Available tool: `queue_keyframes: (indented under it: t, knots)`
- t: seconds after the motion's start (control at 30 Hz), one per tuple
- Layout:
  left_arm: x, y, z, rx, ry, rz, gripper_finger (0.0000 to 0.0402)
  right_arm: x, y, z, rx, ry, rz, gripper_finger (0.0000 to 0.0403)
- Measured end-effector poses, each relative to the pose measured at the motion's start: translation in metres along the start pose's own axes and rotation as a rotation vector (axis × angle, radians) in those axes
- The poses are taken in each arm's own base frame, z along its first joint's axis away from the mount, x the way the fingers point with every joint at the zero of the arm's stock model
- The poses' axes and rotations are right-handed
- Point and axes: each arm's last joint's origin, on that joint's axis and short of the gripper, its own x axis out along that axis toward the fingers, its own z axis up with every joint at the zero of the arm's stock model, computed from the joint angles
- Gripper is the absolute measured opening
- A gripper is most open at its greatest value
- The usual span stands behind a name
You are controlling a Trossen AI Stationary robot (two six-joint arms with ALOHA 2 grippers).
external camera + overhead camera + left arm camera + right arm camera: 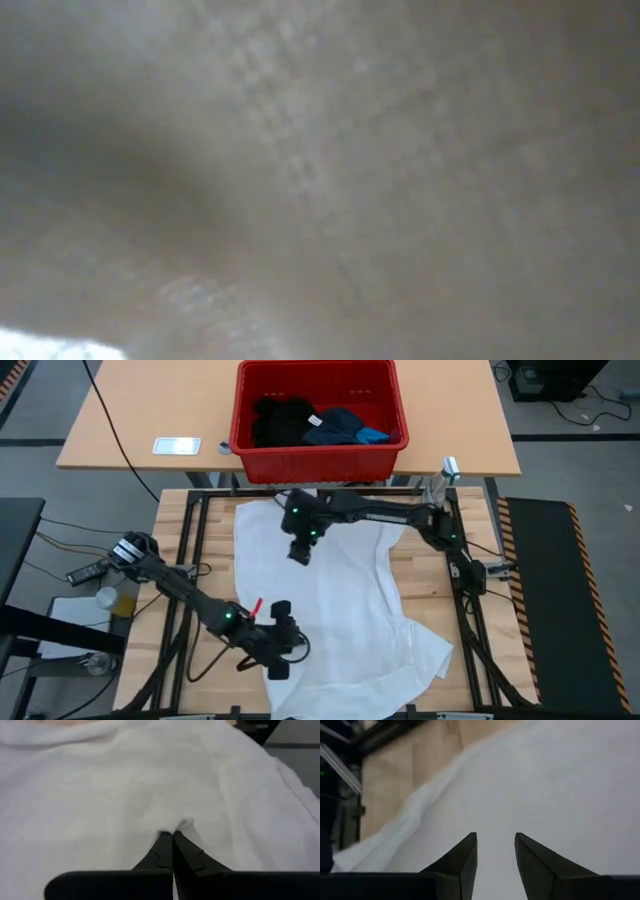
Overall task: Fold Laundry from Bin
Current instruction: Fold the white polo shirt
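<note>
The large white garment (340, 600) lies spread over the wooden table, with wrinkles toward its near right corner. My left gripper (279, 660) is at the garment's near left edge and is shut on the cloth (173, 833). My right gripper (300, 550) is open over the garment's far left part, its fingers (495, 840) apart above the white cloth. The red bin (318, 452) stands on the far table; inside lie a black garment (281, 419), a dark navy one with a white tag (335, 426) and a small bright blue one (375, 434). The low view shows only blurred pale cloth. My left gripper pinches a small raised fold of the white garment (183, 824) between its two shut fingers, near the garment's near left edge. The cloth around the fold is lifted off the table, puckered toward the fingertips. One layer or several, I cannot tell.
A black metal frame (470, 590) runs around the table's sides. A white flat device (177, 446) lies on the far table, left of the bin. Cables and small items (105, 598) lie off the table's left side.
</note>
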Motion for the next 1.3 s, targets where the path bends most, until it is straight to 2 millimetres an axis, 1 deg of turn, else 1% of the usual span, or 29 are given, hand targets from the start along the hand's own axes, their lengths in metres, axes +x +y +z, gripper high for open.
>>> queue_keyframes:
  t: [0.1, 0.23, 0.3, 0.37, 0.47, 0.57, 0.67, 0.73, 0.83, 0.9, 0.97, 1.03, 1.07, 1.13, 1.2, 1.3]
  knots:
    - [0.005, -0.004, 0.002, 0.017, -0.036, -0.029, 0.0000, -0.018, 0.013, -0.011, -0.030, 0.065, -0.088, 0.0139]
    - [0.022, -0.009, -0.002, 0.034, -0.029, -0.059, 0.0000, -0.043, 0.030, -0.016, -0.088, 0.066, -0.143, 0.0139]
    - [0.034, -0.013, -0.003, 0.045, -0.042, -0.120, 0.0000, -0.050, 0.031, -0.018, -0.084, 0.072, -0.160, 0.0139]
    - [0.045, -0.017, -0.008, 0.056, -0.033, -0.157, 0.0000, -0.054, 0.029, -0.020, -0.068, 0.087, -0.188, 0.0139]
    - [0.060, -0.018, -0.015, 0.055, -0.016, -0.152, 0.0003, -0.059, 0.028, -0.022, -0.056, 0.098, -0.214, 0.0139]
    - [0.069, -0.018, -0.018, 0.052, -0.024, -0.153, 0.0025, -0.060, 0.028, -0.024, -0.051, 0.115, -0.216, 0.0139]
    - [0.068, -0.019, -0.016, 0.072, -0.026, -0.200, 0.0074, -0.059, 0.028, -0.024, -0.049, 0.119, -0.217, 0.0139]
    - [0.065, -0.017, -0.014, 0.064, -0.014, -0.205, 0.0120, -0.060, 0.027, -0.024, -0.044, 0.119, -0.218, 0.0139]
    - [0.056, -0.016, -0.008, 0.058, -0.035, -0.241, 0.0193, -0.066, 0.024, -0.025, -0.032, 0.124, -0.224, 0.0139]
    - [0.046, -0.015, -0.002, 0.041, -0.042, -0.257, 0.0232, -0.076, 0.025, -0.027, -0.023, 0.115, -0.232, 0.0139]
    - [0.032, -0.011, 0.004, 0.035, -0.036, -0.260, 0.0256, -0.090, 0.029, -0.030, -0.026, 0.107, -0.256, 0.0139]
    - [0.018, -0.002, 0.004, 0.034, 0.026, -0.229, 0.0264, -0.096, 0.040, -0.036, -0.043, 0.097, -0.262, 0.0139]
    - [0.010, 0.004, 0.001, 0.036, 0.084, -0.192, 0.0264, -0.096, 0.047, -0.042, -0.050, 0.103, -0.262, 0.0139]
    - [-0.006, 0.019, -0.007, 0.048, 0.214, -0.094, 0.0255, -0.088, 0.064, -0.057, -0.067, 0.099, -0.251, 0.0139]
    - [-0.021, 0.034, -0.014, 0.071, 0.321, -0.015, 0.0240, -0.073, 0.081, -0.076, -0.075, 0.074, -0.218, 0.0139]
    - [-0.044, 0.058, -0.032, 0.083, 0.381, 0.026, 0.0210, -0.046, 0.104, -0.105, -0.054, -0.009, -0.136, 0.0139]
